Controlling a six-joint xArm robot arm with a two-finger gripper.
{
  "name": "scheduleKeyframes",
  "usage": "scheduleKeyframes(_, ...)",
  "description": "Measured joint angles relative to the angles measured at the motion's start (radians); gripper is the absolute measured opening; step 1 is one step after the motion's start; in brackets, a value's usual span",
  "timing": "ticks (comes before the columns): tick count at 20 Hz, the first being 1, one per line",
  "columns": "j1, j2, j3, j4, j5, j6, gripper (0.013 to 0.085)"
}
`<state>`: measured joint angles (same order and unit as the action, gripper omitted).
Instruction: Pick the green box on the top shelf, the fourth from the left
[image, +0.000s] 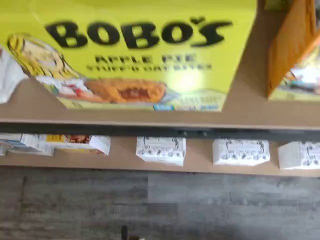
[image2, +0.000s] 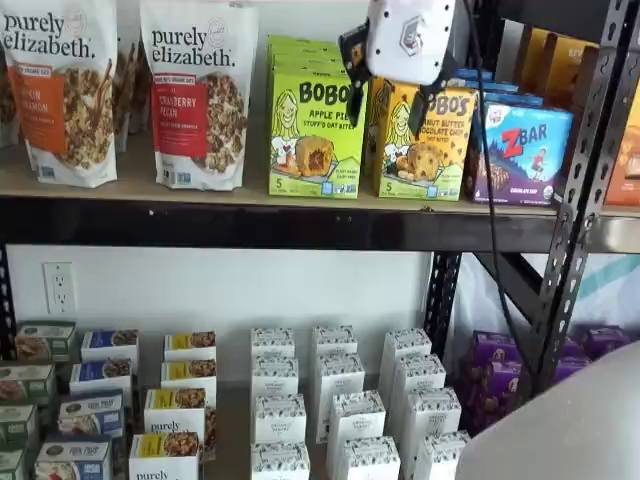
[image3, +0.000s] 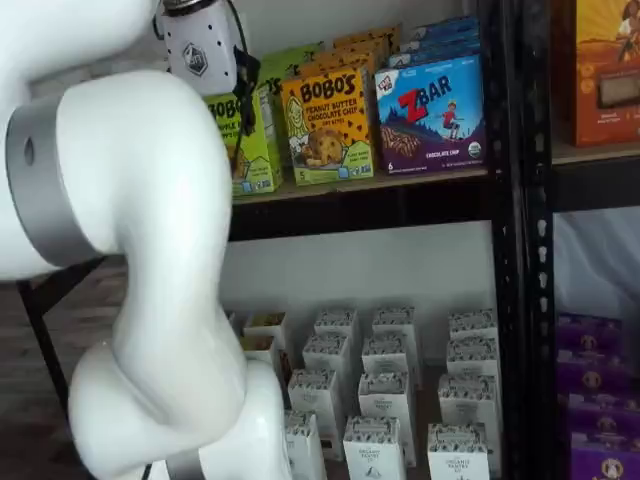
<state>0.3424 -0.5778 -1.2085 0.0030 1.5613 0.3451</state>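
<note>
The green box (image2: 315, 135) is a lime Bobo's Apple Pie carton standing upright on the top shelf (image2: 150, 185), with more of its kind behind it. In the wrist view the green box (image: 135, 50) looms large and close, on the tan board (image: 250, 107). My gripper (image2: 388, 108) hangs in front of the shelf, open, with a plain gap between its black fingers (image2: 355, 100) and nothing held. One finger overlaps the green box's right edge; the other lies over the neighbouring yellow carton. In a shelf view the white gripper body (image3: 200, 50) covers part of the green box (image3: 252, 140).
A yellow-orange Bobo's Peanut Butter carton (image2: 425, 150) stands right of the green box, then a blue Zbar box (image2: 520, 150). Purely Elizabeth bags (image2: 200, 90) stand to its left. Small white boxes (image2: 335, 400) fill the lower level. A black perforated upright (image2: 575, 200) rises at the right.
</note>
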Motion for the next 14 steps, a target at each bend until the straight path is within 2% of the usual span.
scheduleKeyframes(14,-0.006,0.142,-0.112,0.028,-0.056,-0.009,0.085)
